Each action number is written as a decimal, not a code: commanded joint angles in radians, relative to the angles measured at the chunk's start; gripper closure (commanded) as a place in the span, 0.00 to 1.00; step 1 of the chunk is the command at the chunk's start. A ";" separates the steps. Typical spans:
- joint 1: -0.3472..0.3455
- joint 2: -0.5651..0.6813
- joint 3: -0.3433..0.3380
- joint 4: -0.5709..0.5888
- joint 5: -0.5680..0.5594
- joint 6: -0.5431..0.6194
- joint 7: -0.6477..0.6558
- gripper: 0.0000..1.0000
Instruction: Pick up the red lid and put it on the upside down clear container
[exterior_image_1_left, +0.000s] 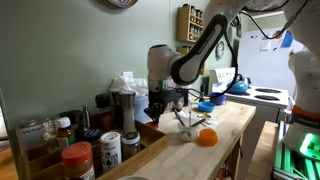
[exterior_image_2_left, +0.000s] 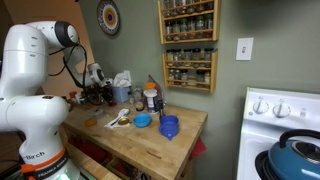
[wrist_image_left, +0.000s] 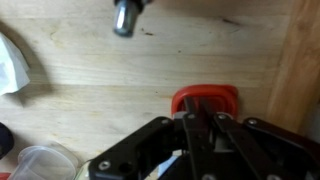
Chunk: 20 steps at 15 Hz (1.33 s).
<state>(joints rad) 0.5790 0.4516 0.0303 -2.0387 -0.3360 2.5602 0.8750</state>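
In the wrist view the gripper (wrist_image_left: 207, 120) hangs low with its fingers (wrist_image_left: 192, 135) at the near edge of the lid (wrist_image_left: 205, 96). We judge this is to take it by the rim. The fingers stand close together, but we cannot tell if they pinch the rim or only meet above it. The lid is red with rounded corners and a raised border. It lies flat on the counter (wrist_image_left: 110, 85), well apart from the container (wrist_image_left: 42, 160), which is clear and half out of view.
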 joint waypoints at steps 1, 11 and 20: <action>-0.059 -0.067 0.053 -0.069 0.033 0.073 -0.085 0.56; -0.104 0.001 0.042 -0.030 0.079 0.102 -0.180 0.07; -0.106 0.037 0.047 -0.014 0.095 0.091 -0.190 0.58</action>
<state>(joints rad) 0.4673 0.4659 0.0794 -2.0651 -0.2649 2.6624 0.7049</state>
